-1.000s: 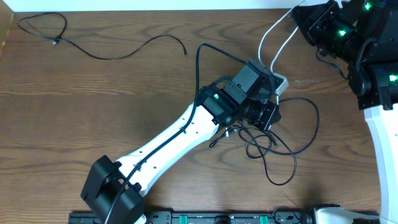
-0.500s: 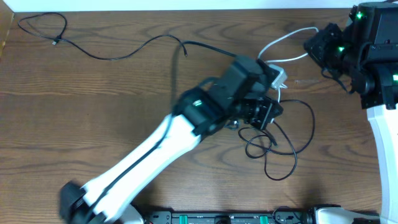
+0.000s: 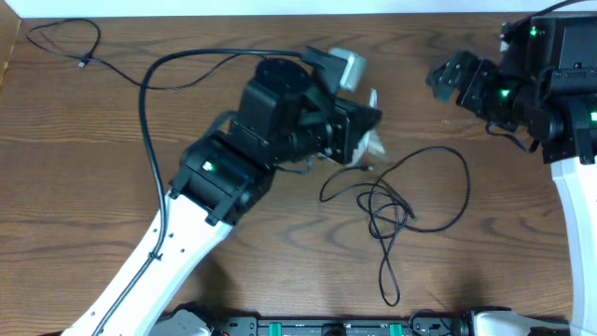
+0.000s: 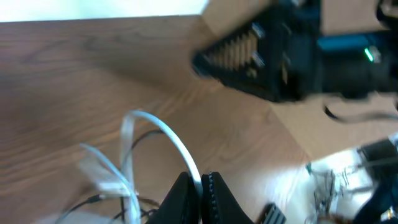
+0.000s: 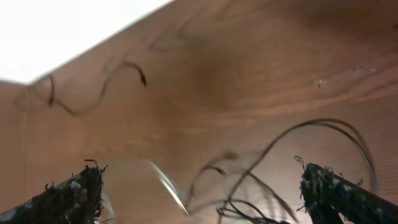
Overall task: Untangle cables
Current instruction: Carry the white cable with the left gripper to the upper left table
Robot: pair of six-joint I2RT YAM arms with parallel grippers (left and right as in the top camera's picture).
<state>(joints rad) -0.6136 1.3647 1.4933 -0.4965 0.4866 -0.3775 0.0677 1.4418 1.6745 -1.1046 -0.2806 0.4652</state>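
Note:
My left gripper (image 3: 366, 131) is shut on the short white cable (image 3: 375, 143) above the table's middle. In the left wrist view the white cable (image 4: 166, 138) loops up from between the closed fingertips (image 4: 200, 186). A loose tangle of black cable (image 3: 410, 191) lies on the wood just right of it. A second black cable (image 3: 103, 63) trails across the far left. My right gripper (image 3: 450, 79) hovers at the far right, open with nothing between its fingers. In the right wrist view its spread fingers (image 5: 81, 193) frame the black cable (image 5: 323, 130) and the blurred white cable (image 5: 168, 183).
The table's back edge (image 3: 280, 13) meets a white wall. A black rail (image 3: 326, 327) runs along the front edge. The left arm's own thick black cable (image 3: 149, 103) arcs over the table's left half.
My right gripper opened and let go of the white cable. My left arm swung left and back, carrying the white cable away from the black tangle, which stays on the table.

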